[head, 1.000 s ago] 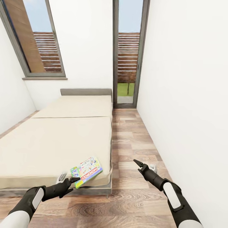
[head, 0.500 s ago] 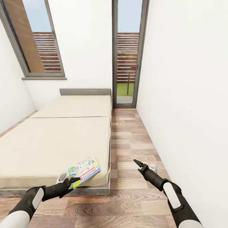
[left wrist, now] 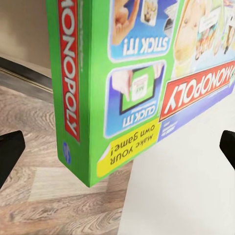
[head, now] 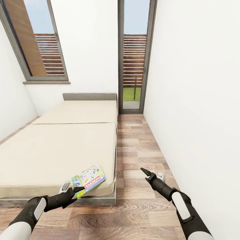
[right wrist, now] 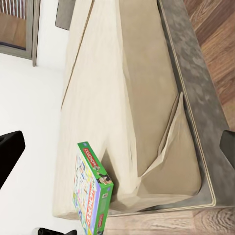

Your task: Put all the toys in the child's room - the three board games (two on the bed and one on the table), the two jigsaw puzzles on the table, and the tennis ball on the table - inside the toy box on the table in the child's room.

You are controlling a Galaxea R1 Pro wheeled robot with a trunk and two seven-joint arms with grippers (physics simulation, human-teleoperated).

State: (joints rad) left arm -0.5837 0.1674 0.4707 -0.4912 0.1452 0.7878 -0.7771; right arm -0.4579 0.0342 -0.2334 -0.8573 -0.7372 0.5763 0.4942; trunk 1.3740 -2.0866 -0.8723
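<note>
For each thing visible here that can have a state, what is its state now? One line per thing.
board game: lying at the bed's near corner, not gripped.
bed: otherwise bare mattress.
left gripper: jaws open, just before the board game.
right gripper: jaws open, empty, over the floor.

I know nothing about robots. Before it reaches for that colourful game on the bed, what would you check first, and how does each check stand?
1. Board game in sight, at the bed's near corner: ok.
2. Game overhangs the mattress edge, giving something to grip: ok.
3. Left tool close to the game: ok.
4. Left tool's fingers spread apart: ok.
5. Right tool away over the floor: ok.
6. Second game on the bed: none in sight.
</note>
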